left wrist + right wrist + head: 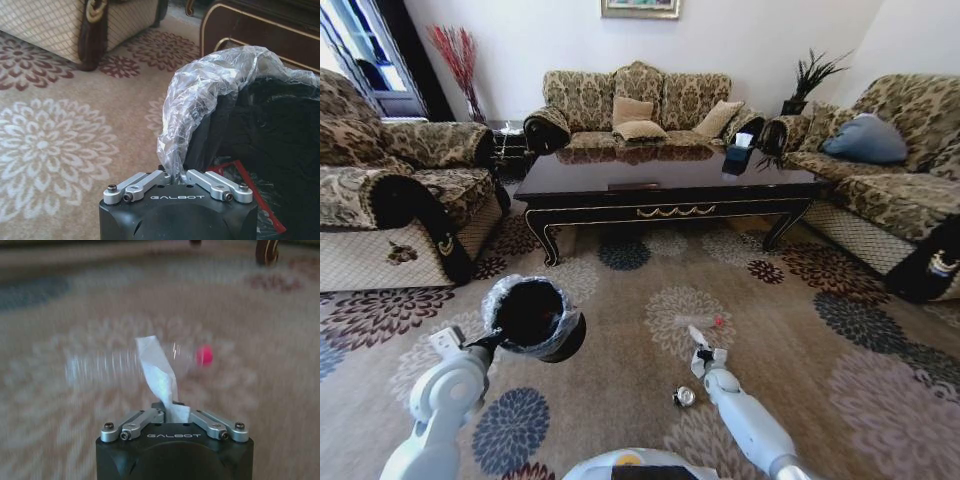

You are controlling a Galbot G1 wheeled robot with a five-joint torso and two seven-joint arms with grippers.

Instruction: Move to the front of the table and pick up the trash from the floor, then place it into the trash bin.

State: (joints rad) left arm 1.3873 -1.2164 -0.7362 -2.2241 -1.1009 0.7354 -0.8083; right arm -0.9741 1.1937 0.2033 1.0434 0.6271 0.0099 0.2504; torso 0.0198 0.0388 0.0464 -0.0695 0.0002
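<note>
"GALBOT" is printed on both wrist housings. The right end effector [171, 412] is pinched closed on a folded white paper piece [156, 371], crumpled and standing up from its fingers. Just beyond it on the carpet lies a clear plastic bottle [699, 322] with a red cap; a silvery can [685, 397] sits beside that arm. The left end effector [176, 176] grips the crinkled bag-lined rim of the black trash bin [530, 315], held off the floor. The dark glossy coffee table [670, 188] stands well beyond.

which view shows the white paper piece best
The right wrist view: the paper piece stands up close, pinched in the right gripper. In the head view it is a small white strip above that gripper.
</note>
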